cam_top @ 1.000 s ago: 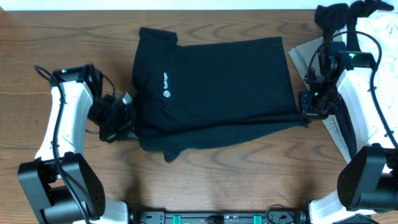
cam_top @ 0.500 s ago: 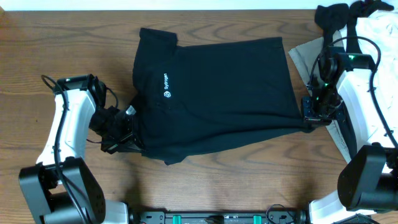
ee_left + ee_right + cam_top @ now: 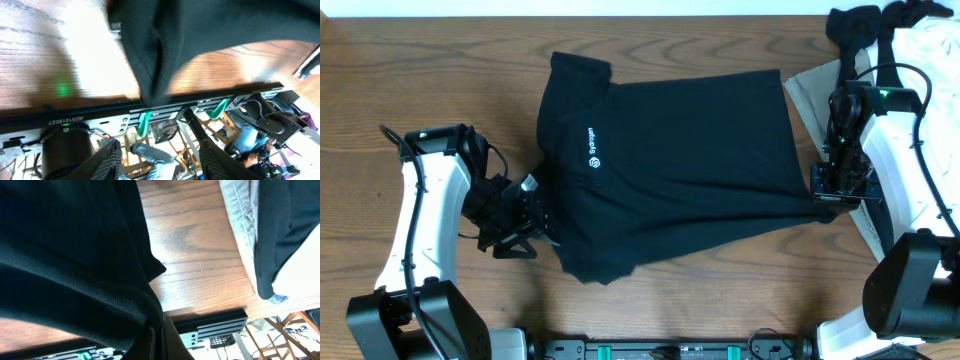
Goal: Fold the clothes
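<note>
The clothes, a black T-shirt [image 3: 670, 160] with a small white chest logo [image 3: 591, 148], lie spread across the middle of the table. My left gripper [image 3: 542, 218] sits at the shirt's front left edge. In the left wrist view it [image 3: 159, 145] is open with nothing between the fingers, and the shirt's fabric [image 3: 150, 55] hangs just beyond them. My right gripper [image 3: 823, 197] is at the shirt's front right corner. In the right wrist view it [image 3: 157, 330] is shut on a fold of the black fabric [image 3: 75, 255].
A beige garment [image 3: 808, 85] lies at the right under the right arm, also in the right wrist view [image 3: 240, 220]. A white garment [image 3: 932, 55] and a dark bundle [image 3: 855, 25] lie at the back right. The table's front rail [image 3: 100, 120] is close to the left gripper.
My left gripper has opened and let go of the shirt's front left edge, and it has moved toward the front. The shirt has slid slightly right and forward. The right gripper stays shut on its corner.
</note>
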